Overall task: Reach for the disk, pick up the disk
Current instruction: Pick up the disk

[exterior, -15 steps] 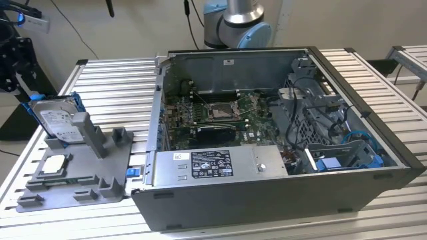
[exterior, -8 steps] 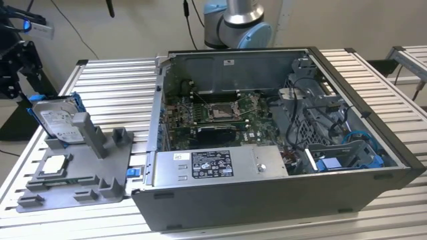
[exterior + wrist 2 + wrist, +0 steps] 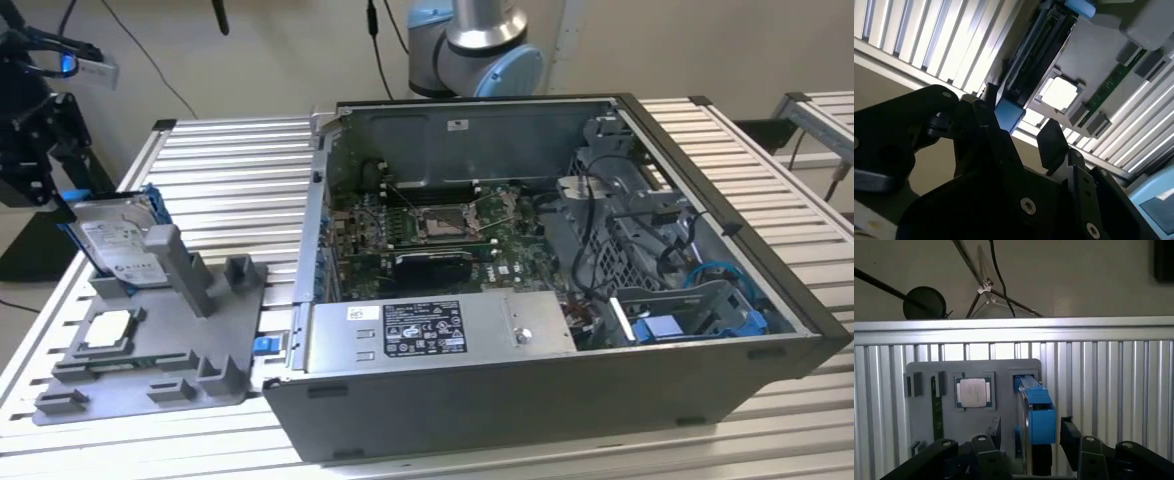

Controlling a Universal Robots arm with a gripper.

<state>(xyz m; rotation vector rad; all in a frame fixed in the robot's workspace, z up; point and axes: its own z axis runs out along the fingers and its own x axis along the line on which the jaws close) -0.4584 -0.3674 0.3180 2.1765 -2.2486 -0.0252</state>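
Observation:
The disk (image 3: 118, 245) is a silver-grey drive with a white label in a blue carrier. It stands on edge in a grey fixture (image 3: 147, 340) on the exterior view's left. My black gripper (image 3: 60, 185) hangs at its upper far corner. In the first wrist view the disk (image 3: 1036, 412) is seen edge-on. The gripper (image 3: 1031, 435) is open, with one finger (image 3: 994, 432) on each side of the blue carrier and a gap on both sides. In the second wrist view the carrier's blue corner (image 3: 1009, 114) sits between the fingers (image 3: 1051, 142).
A small square silver chip (image 3: 110, 330) lies in the same fixture, beside the disk (image 3: 973, 392). An open computer case (image 3: 534, 400) takes up the middle and right of the slatted metal table (image 3: 227, 170). The arm's base (image 3: 474, 50) stands behind the case.

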